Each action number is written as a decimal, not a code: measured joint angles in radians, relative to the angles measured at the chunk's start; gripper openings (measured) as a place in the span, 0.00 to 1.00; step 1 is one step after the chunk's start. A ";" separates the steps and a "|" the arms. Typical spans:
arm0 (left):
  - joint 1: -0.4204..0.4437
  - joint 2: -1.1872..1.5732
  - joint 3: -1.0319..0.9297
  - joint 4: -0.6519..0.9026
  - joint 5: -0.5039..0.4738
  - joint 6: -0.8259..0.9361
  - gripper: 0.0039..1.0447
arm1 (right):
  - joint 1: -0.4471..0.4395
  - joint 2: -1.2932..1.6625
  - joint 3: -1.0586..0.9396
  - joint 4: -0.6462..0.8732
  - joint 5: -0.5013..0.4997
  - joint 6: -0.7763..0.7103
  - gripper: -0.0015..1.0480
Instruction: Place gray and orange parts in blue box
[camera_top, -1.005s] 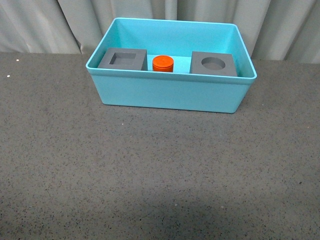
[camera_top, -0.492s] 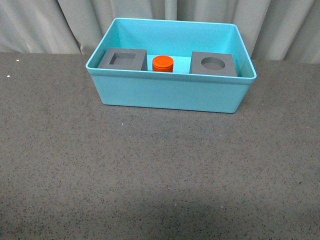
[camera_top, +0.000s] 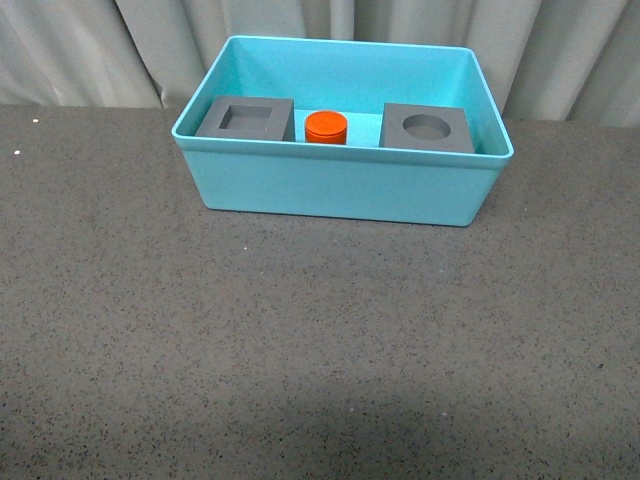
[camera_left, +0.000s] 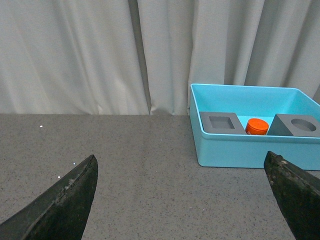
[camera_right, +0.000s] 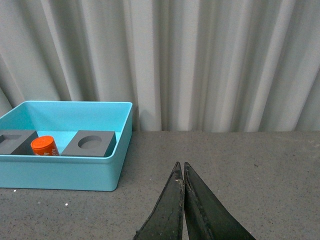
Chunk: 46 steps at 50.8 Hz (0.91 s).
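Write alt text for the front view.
A turquoise plastic bin on a dark speckled table holds a gray cube with a square recess, an orange cylinder and a gray cube with a round recess. No end effector shows.

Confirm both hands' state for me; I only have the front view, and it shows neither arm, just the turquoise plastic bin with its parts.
Observer: The left hand is open, fingers spread wide apart, holding nothing.
Operator: Report the right one.
Observer: The right hand is shut, fingertips pressed together, empty.
Operator: Tell me where they sit relative to the bin.
Observer: Both wrist views show the turquoise plastic bin ahead of the hands, clear of the fingers, with the two matte gray cubes and the orange cylinder inside.
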<state>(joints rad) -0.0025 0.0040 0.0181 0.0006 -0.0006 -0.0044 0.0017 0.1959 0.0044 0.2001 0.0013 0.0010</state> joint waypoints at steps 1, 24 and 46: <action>0.000 0.000 0.000 0.000 0.000 0.000 0.94 | 0.000 -0.007 0.000 -0.006 0.000 0.000 0.01; 0.000 0.000 0.000 0.000 0.000 0.000 0.94 | 0.000 -0.192 0.001 -0.198 -0.003 -0.002 0.07; 0.000 0.000 0.000 0.000 0.000 0.000 0.94 | 0.000 -0.192 0.001 -0.198 -0.003 -0.002 0.84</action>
<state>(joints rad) -0.0025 0.0040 0.0181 0.0006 -0.0006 -0.0044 0.0017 0.0044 0.0051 0.0017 -0.0013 -0.0006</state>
